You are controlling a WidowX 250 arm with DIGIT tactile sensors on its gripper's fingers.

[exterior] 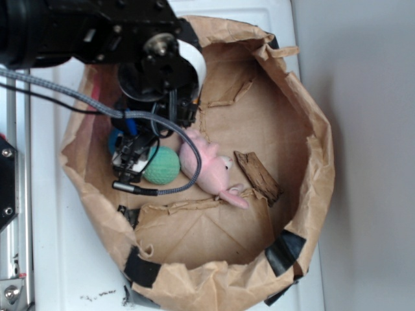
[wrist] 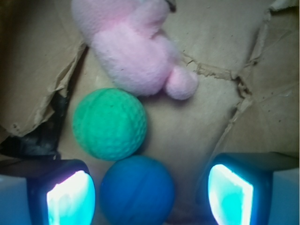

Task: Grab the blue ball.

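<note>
The blue ball (wrist: 137, 190) lies on the brown paper floor between my two fingers, nearer the left pad (wrist: 70, 199) than the right pad (wrist: 230, 196). A gap shows on both sides, so my gripper (wrist: 150, 197) is open around it. In the exterior view only a sliver of the blue ball (exterior: 115, 139) shows behind the gripper (exterior: 133, 162), which hangs low inside the bag. The green dimpled ball (wrist: 109, 123) rests just beyond the blue one and touches it.
A pink plush toy (wrist: 136, 49) lies past the green ball (exterior: 162, 165). All sit in a crumpled brown paper bag (exterior: 311, 129) with raised walls. A torn cardboard scrap (exterior: 258, 176) lies to the right. A braided cable (exterior: 78, 97) loops by the gripper.
</note>
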